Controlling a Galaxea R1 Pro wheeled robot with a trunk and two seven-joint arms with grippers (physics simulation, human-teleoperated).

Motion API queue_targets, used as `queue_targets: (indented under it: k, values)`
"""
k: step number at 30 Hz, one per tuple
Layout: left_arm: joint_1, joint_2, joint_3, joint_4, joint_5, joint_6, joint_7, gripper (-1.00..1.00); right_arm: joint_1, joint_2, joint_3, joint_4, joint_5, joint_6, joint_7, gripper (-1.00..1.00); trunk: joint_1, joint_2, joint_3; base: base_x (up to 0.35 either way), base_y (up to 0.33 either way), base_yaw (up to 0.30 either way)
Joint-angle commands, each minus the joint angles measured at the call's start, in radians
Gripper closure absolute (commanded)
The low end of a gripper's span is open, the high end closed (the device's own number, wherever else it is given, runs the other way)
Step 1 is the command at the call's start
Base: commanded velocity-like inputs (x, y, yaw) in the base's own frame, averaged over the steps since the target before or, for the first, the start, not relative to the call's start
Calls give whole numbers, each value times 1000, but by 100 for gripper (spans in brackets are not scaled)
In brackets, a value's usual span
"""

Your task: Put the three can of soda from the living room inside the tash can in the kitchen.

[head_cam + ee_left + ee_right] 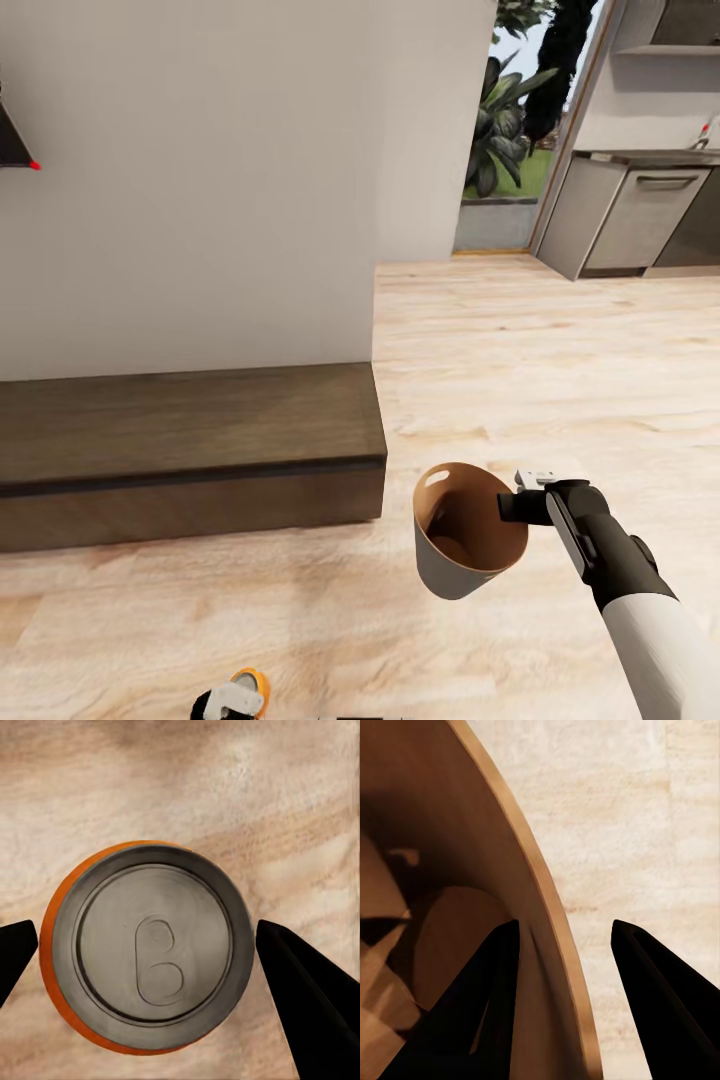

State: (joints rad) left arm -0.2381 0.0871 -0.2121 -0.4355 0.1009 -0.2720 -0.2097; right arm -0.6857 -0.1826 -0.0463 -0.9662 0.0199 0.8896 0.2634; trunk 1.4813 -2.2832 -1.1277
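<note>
An orange can (146, 949) is seen end-on in the left wrist view, its grey top with the pull tab facing the camera and an orange rim showing along one side. It sits between the two dark fingers (311, 1001) of the left gripper (146, 952), which are set apart on either side; whether they touch the can's sides cannot be told, as the contact is hidden behind the can's top. Beneath it the wood floor (285, 802) is seen. In the head view the same can (252, 686) shows at the bottom edge, partly covered by the white left gripper (225, 703), which is cut off by the frame.

The bin (468, 545) is held up over the floor (560, 370) by the right gripper (522, 505), tilted a little, pale grey outside and copper-brown inside. In the right wrist view the bin's wall (521, 892) passes between the right gripper (566, 1005) fingers, one finger (484, 1020) inside and the other outside, so the jaws are clamped on the rim. Inside the bin only brown wall and shadowed base are made out; angular dark shapes lie low down, too dim to identify.

A dark wood bench (190, 450) stands against a white wall (230, 170) to the left. Kitchen units (635, 215) and a doorway with plants (510, 110) are seen beyond
</note>
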Motion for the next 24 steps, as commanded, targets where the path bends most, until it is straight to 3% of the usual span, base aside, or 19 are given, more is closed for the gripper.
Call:
queue_targets:
  k: [1,4,7,10,12,14,15,16,17,19,24]
  values:
    - [0,1,1,-24,-1,0,-1,100,0,0,0,0,-15,2,0,100,-4,7,3,0,0,0]
    - [1,8,6,-100,0,5,-3,100,0,0,-2,0,-15,3,0,100,-15,28,13,0,0,0]
    - [2,35,43,-202,12,58,-4,100,1,0,-1,0,-14,4,0,100,-27,49,22,0,0,0]
    - [5,47,94,-318,23,142,-18,100,2,0,0,0,-15,4,0,100,-38,70,31,0,0,0]
    - [11,56,140,-471,29,250,-58,100,7,1,2,0,-15,5,0,100,-46,84,38,0,0,0]
    - [12,60,158,-532,31,302,-79,100,9,2,3,0,-15,6,0,100,-54,98,44,0,0,0]
    - [13,65,193,-630,32,390,-126,100,11,2,3,0,-15,7,0,100,-58,105,47,0,0,0]
    - [13,65,206,-663,32,421,-148,100,11,2,3,0,-15,7,0,100,-61,112,50,0,0,0]
    - [14,66,241,-749,32,515,-227,100,14,3,3,0,-15,7,0,100,-65,119,53,0,0,0]
    - [12,67,267,-819,32,606,-311,100,15,8,3,0,-15,8,0,100,-73,133,60,0,0,0]
    - [9,68,291,-899,33,774,-455,100,19,28,3,0,-14,9,0,100,-92,168,75,0,0,0]
